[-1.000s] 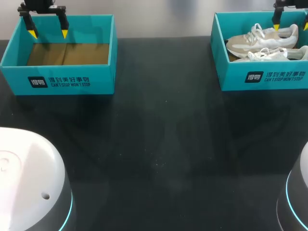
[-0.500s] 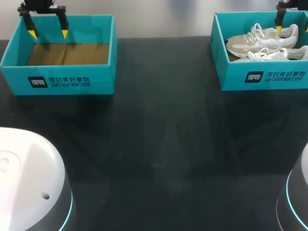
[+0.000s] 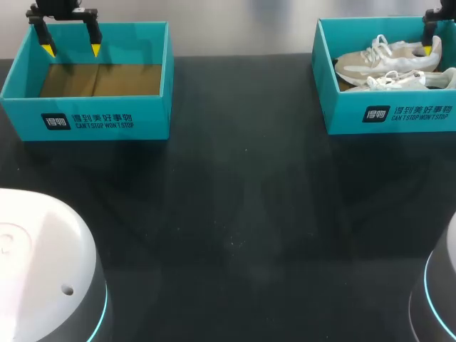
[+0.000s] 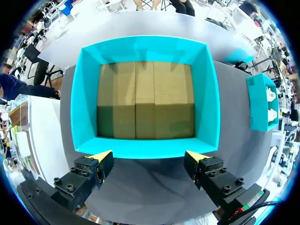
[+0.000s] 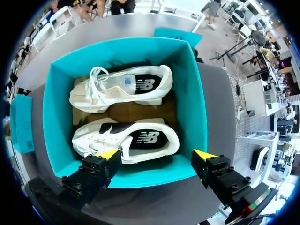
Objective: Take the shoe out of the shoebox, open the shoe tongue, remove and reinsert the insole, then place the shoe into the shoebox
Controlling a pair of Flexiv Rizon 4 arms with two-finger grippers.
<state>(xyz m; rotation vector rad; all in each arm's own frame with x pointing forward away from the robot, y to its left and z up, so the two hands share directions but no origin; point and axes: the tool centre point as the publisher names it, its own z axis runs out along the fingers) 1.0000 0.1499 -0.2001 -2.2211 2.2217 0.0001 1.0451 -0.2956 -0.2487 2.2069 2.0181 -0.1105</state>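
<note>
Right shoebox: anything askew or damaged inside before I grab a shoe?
Nothing stands out. Both shoes sit sole-down, side by side in the shoebox, insoles in place. The right gripper hangs open over one wall.

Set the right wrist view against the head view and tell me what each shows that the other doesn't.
Only the right wrist view: both fingers of the right gripper, standing open, and the dark insoles inside the shoes. Only the head view: the left gripper, by the far wall of the empty shoebox. Both: the empty shoebox and the two white shoes lying in the right shoebox.
</note>
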